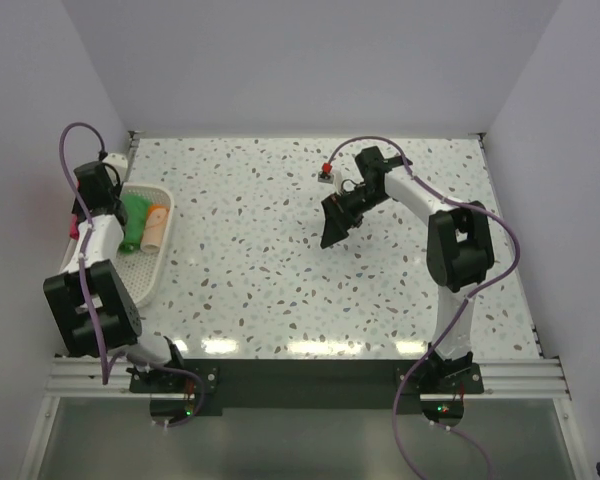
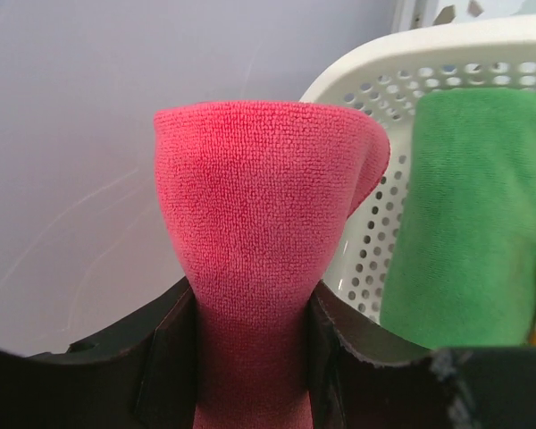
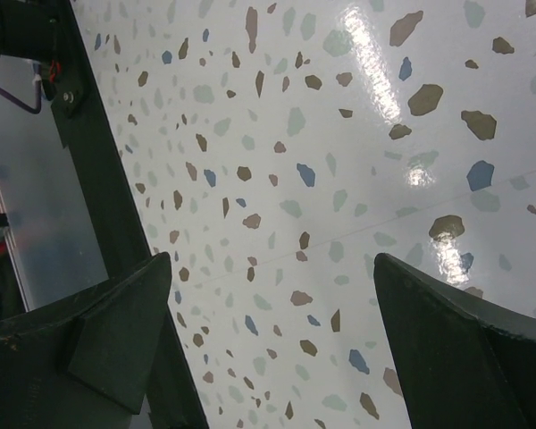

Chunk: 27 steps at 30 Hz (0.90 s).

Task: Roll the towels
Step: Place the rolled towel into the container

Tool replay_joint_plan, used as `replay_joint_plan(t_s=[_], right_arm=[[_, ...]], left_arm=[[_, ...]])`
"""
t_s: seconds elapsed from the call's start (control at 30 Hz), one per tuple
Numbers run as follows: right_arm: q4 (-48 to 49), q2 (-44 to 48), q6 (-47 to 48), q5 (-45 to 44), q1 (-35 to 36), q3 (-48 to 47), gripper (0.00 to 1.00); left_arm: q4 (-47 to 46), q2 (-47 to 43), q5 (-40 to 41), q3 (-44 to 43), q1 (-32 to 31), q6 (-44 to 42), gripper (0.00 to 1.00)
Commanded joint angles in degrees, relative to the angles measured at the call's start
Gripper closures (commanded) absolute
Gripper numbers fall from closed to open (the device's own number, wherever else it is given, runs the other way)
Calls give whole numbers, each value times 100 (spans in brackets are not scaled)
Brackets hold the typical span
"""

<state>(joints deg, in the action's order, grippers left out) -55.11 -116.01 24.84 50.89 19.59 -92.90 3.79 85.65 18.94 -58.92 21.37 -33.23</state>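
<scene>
Room was tightest on the left, where the basket (image 1: 148, 277) sat hard against the table's (image 1: 280, 280) left edge, close under the left wall. The left gripper (image 2: 250, 357) was clenched on the pink towel (image 2: 268, 223). Both fingers (image 2: 165, 362) pressed its narrow lower part, and the cloth flared out wide and rounded above them. In the left wrist view that towel hung in front of the bare wall, just beside the basket's curved rim, and I could not tell whether it touched the rim. The green towel (image 1: 135, 222) lay inside the basket, with the peach towel (image 1: 158, 228) touching its right side, both near the far end. The near half of the basket showed only mesh. From the basket's right rim the speckled top ran open across the middle and along the near edge to the right arm. The right gripper (image 1: 332, 232) hung over the table right of centre, toward the back, well apart from the back wall, the right wall and the basket. Its jaws were spread wide with nothing between them, only tabletop showing in the gap in the right wrist view. By my count I had three towels, one of each colour, two of them in the basket and one in the grip. I also counted one basket and two arms.
</scene>
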Motion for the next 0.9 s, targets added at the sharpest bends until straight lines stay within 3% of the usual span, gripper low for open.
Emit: replay_joint_plan(t_s=[0.0,0.6,0.87], right_arm=[[-149,122,-50,43,1,-176,2],[-325,-185,100,131,9,-228,2],[-421,-265,144,96,1,-316,2]], left_arm=[[-1152,145,400,56,96,-78,100],[-1680,1182,-250,372,105,-342,100],[-389,1736,-1330,-172,122,-430,100]])
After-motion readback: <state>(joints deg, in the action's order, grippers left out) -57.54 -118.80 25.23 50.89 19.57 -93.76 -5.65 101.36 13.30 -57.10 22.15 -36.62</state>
